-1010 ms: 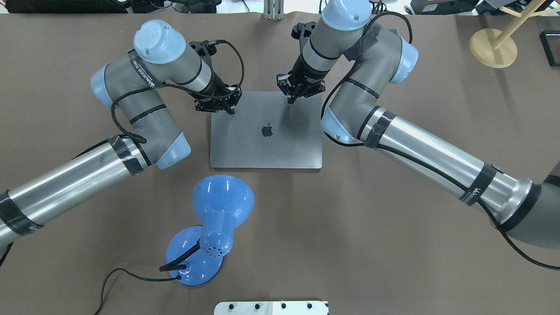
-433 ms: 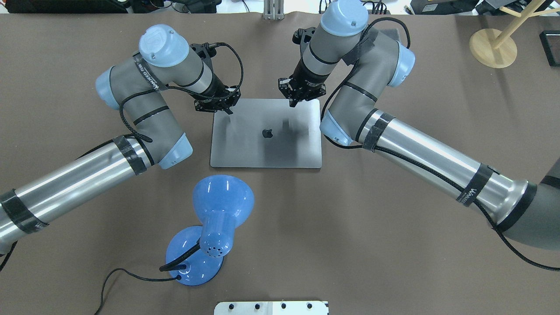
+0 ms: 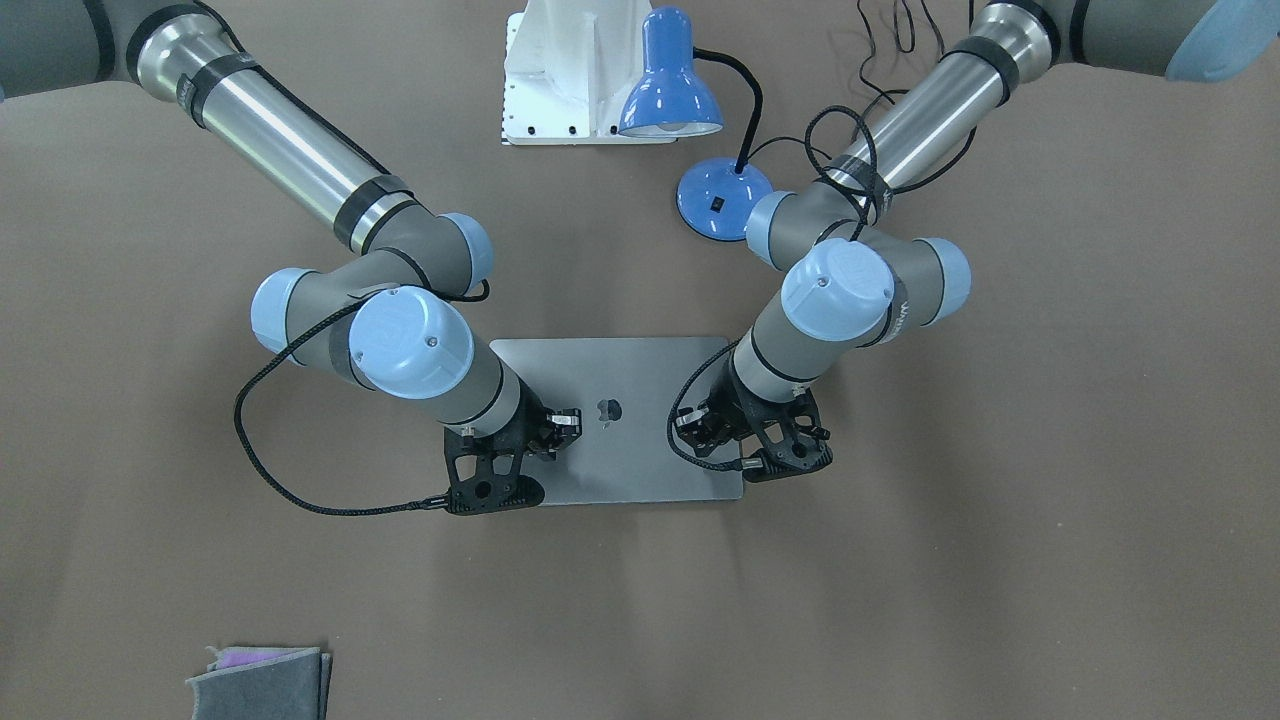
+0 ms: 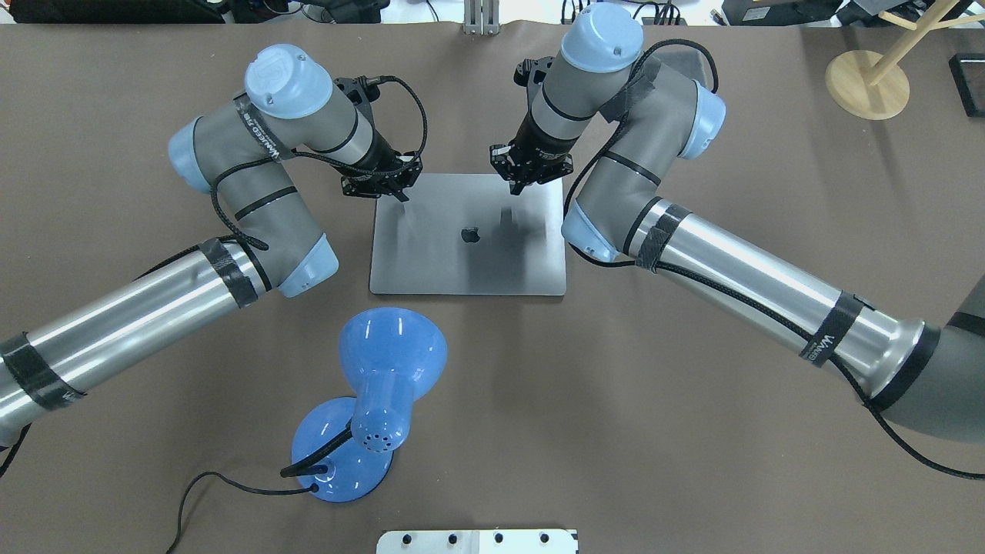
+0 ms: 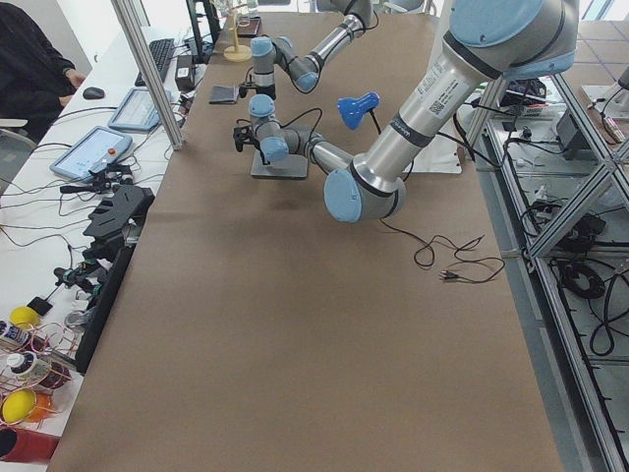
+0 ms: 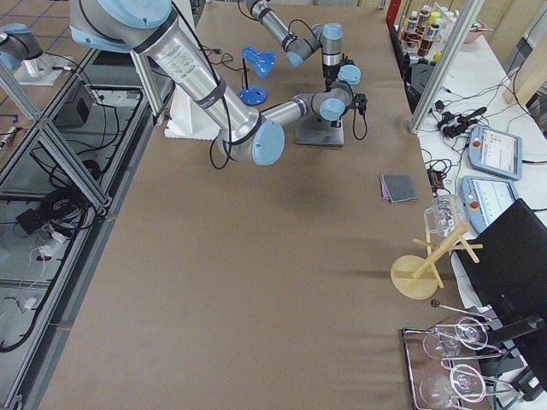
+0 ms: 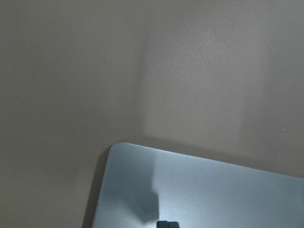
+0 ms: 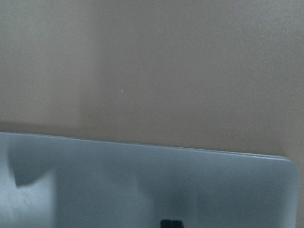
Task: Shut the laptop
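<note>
Inspection of the station as you have it:

The brown-covered table (image 4: 692, 462) carries everything. Your left arm (image 4: 115, 338) and right arm (image 4: 754, 285) both reach in and bend towards each other, wrists tilted down over the middle of the table.

The laptop (image 4: 431, 261) lies flat near the table's middle, between the two arms. Its lid is down and faces up.

A blue desk lamp (image 4: 392, 350) stands on the robot's side of the laptop, near its edge but apart from it, with the shade turned towards it.

A round wooden stand base (image 4: 867, 83) sits well off towards the far right corner. A folded grey cloth (image 3: 262, 682) lies at the operators' edge.

The left gripper (image 4: 401, 195) is at the lid's far left corner, with its fingertips (image 7: 167, 224) pressed together and nothing between them. The right gripper (image 4: 514, 188) is at the far edge, inboard of the right corner, likewise closed and empty-handed. Whether either tip touches the lid, you cannot tell from these views.

The dark apple logo (image 4: 470, 235) shows at the lid's centre.
</note>
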Robot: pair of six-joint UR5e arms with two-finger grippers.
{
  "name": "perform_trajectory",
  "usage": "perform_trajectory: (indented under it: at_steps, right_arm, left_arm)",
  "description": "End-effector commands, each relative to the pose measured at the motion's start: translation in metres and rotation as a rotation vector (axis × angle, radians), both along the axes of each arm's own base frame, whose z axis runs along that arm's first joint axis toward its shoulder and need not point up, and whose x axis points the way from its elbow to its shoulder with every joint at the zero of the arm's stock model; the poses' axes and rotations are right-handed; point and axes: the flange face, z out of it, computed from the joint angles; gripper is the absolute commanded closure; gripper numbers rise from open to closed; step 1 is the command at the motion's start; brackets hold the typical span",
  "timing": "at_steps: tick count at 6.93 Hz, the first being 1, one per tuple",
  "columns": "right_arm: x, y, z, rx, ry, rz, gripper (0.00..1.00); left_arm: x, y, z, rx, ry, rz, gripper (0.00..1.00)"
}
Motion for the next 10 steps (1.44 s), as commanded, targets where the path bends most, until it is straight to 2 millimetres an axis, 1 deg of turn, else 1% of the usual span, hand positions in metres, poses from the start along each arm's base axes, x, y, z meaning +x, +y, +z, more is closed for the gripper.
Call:
perform_trajectory:
  at_steps: [1,2,4,5,6,7,8,9,10]
  right_arm:
    - [-0.013,0.007,0.012,-0.007,0.024,-0.005,1.00]
    - [-0.014,0.006,0.015,-0.011,0.029,-0.005,1.00]
    - [-0.011,0.004,0.013,-0.014,0.026,-0.003,1.00]
    - [0.011,-0.015,-0.008,-0.015,-0.010,0.008,1.00]
    - [0.027,-0.021,-0.024,-0.009,-0.038,0.011,1.00]
    - [0.044,-0.027,-0.041,-0.004,-0.057,0.027,0.20]
    - [0.073,-0.028,-0.050,-0.019,-0.064,0.028,0.00]
    - [0.106,-0.037,-0.049,-0.039,-0.055,0.052,0.00]
    - [0.165,-0.041,-0.037,-0.078,-0.022,0.105,0.00]
  left_arm:
    - [-0.003,-0.003,-0.007,0.004,0.010,-0.002,1.00]
    - [-0.008,-0.006,-0.012,0.004,0.016,-0.009,1.00]
    - [-0.010,-0.007,-0.014,0.005,0.019,-0.011,1.00]
    - [-0.011,-0.008,-0.014,0.006,0.019,-0.012,1.00]
    - [-0.015,-0.011,-0.015,0.002,0.019,-0.020,1.00]
    - [-0.026,-0.010,-0.025,0.010,0.033,-0.030,0.91]
    - [-0.043,-0.018,-0.028,-0.015,0.040,-0.057,0.01]
    - [-0.076,-0.025,-0.015,-0.057,0.033,-0.050,0.02]
    - [-0.124,-0.023,0.011,0.004,0.025,-0.013,0.02]
